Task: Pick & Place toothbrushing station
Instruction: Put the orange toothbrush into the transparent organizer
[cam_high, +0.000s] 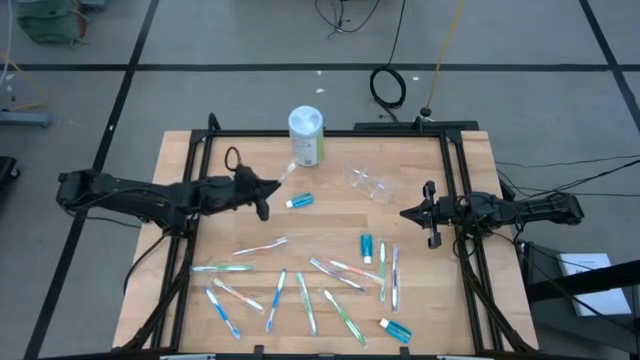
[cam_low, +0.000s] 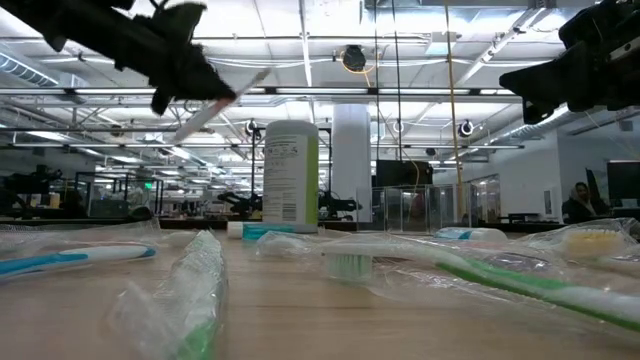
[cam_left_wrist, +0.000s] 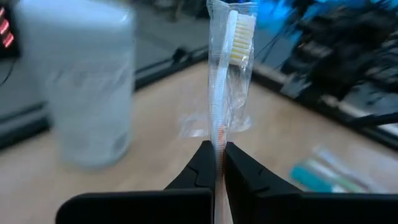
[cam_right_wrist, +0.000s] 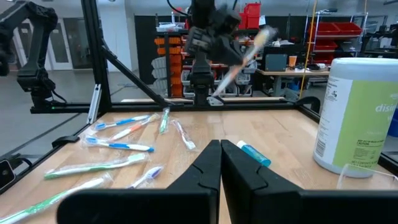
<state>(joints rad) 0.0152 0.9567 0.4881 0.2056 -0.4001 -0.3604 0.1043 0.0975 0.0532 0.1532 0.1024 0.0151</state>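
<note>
My left gripper (cam_high: 266, 196) hovers above the table's left middle, shut on a white toothbrush (cam_left_wrist: 231, 43) in a clear wrapper. The small clear cup (cam_high: 368, 182) rests on the wood right of centre, apparently on its side. Several wrapped toothbrushes (cam_high: 300, 290) lie flat across the near half. Three teal toothpaste tubes (cam_high: 300, 201), (cam_high: 367, 247), (cam_high: 396, 328) lie among and beyond them. My right gripper (cam_high: 408, 212) waits shut at the right side, touching nothing. My left gripper pinches the wrapped toothbrush's handle (cam_left_wrist: 217, 146) between its two fingers, wrapper and brush together. The brush runs crosswise to the fingers, bristle head (cam_left_wrist: 241, 34) at the far end. It is lifted clear of the table (cam_low: 215, 105), slanting upward toward the canister.
A tall white-lidded canister with a green label (cam_high: 306, 135) stands upright at the far middle, just beyond the held brush's head. Black frame rails (cam_high: 196, 160) run along the table's left and right sides. One teal toothpaste tube lies on the wood between the canister and the scattered brushes.
</note>
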